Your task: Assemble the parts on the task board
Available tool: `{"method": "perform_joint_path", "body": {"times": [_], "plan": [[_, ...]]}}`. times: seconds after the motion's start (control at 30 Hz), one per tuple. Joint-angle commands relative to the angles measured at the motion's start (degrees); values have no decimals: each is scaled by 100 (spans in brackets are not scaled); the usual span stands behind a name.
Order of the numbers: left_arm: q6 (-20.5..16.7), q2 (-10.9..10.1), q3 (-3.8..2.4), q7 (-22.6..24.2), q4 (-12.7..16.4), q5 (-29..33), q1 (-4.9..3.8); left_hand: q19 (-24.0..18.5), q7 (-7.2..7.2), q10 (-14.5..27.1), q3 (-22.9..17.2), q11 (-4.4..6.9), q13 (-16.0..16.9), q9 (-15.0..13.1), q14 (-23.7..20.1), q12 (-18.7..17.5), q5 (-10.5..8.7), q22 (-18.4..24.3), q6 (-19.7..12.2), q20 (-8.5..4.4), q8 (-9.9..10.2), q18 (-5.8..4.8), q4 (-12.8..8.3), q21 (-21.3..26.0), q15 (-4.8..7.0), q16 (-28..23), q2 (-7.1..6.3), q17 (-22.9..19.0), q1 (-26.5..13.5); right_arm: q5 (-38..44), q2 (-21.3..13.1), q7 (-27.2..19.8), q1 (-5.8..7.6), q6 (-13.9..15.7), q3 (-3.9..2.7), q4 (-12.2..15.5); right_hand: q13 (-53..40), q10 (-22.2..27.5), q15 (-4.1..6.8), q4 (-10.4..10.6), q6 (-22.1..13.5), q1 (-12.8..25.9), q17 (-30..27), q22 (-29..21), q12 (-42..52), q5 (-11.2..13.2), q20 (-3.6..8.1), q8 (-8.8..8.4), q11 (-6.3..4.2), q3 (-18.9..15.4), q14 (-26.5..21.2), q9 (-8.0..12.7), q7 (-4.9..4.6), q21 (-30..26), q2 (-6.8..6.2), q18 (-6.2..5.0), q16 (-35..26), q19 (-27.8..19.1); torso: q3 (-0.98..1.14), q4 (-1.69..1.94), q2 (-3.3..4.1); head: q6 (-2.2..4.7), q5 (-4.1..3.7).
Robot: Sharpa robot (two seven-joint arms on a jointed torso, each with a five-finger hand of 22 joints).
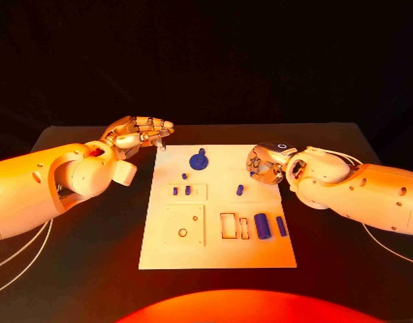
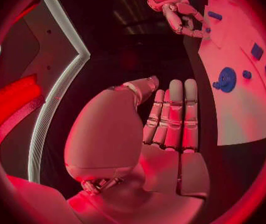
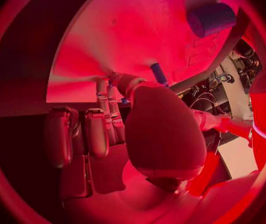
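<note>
While my right hand (image 1: 268, 163) pinches a small blue peg (image 3: 158, 73) over the task board (image 1: 218, 256) for insertion, my left hand (image 1: 140, 132) waits empty, fingers straight, clear of it.

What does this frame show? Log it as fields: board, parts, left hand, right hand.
board: white board in the middle of the black table
parts: blue disc at the far end; small blue pieces mid-board; two blue bars near the right edge
left hand: left hand off the board's far left corner, holding nothing
right hand: right hand at the board's right edge, fingers curled; contents unclear
</note>
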State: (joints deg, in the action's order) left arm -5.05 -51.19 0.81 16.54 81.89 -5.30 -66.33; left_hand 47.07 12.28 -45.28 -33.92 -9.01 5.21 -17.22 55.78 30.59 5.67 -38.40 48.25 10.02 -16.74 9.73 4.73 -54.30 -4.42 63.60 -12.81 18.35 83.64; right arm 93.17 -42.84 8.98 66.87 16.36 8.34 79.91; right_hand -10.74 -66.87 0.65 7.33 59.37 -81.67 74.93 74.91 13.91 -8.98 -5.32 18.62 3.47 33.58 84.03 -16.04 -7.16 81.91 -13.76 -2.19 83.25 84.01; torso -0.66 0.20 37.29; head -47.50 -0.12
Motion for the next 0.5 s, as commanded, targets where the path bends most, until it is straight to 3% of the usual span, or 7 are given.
{"method": "perform_joint_path", "body": {"times": [0.03, 0.17, 0.5], "plan": [[121, 17, -7, 52, 21, 47, -7, 6, 20, -38, -6, 1, -10, -4, -14, 19, 22, -11, 26, -30, -28, 86, -49, -8, 6, -26, 30, -10, 38, 210, 33, 82, -79, -416, 42, -3, 8, -129, 56, -122, 115, -45, 248, 1163, -22, 0, 62, 78, -36, 127, 353, -71, 27, 113, 148, 63, 46, 377, 3, -7, 2, -8, -10], [124, 16, -7, 47, 24, 45, -7, 5, 21, -38, -9, 1, -12, -4, -14, 18, 22, -12, 26, -30, -27, 86, -51, -9, 6, -28, 31, -12, 38, 291, 42, 134, -94, -516, 43, 5, 22, -272, 94, -273, 181, 18, 60, 1177, -64, -98, 90, 141, -71, 213, 309, -163, 46, 131, 157, 66, -51, 383, 4, -12, 3, -15, -18], [106, 13, -7, 44, 24, 18, -7, -2, 28, -24, -14, -6, -27, 0, -15, 2, 19, -18, 10, -31, -17, 83, -74, -15, 2, -47, 21, -22, 30, 410, 69, 218, -125, -599, 50, 69, 49, -338, 98, -373, 185, 118, 68, 1187, -146, -139, 100, 159, -72, 286, 315, -235, 42, 144, 174, 69, -42, 387, 2, -10, 0, -33, -44]]}}
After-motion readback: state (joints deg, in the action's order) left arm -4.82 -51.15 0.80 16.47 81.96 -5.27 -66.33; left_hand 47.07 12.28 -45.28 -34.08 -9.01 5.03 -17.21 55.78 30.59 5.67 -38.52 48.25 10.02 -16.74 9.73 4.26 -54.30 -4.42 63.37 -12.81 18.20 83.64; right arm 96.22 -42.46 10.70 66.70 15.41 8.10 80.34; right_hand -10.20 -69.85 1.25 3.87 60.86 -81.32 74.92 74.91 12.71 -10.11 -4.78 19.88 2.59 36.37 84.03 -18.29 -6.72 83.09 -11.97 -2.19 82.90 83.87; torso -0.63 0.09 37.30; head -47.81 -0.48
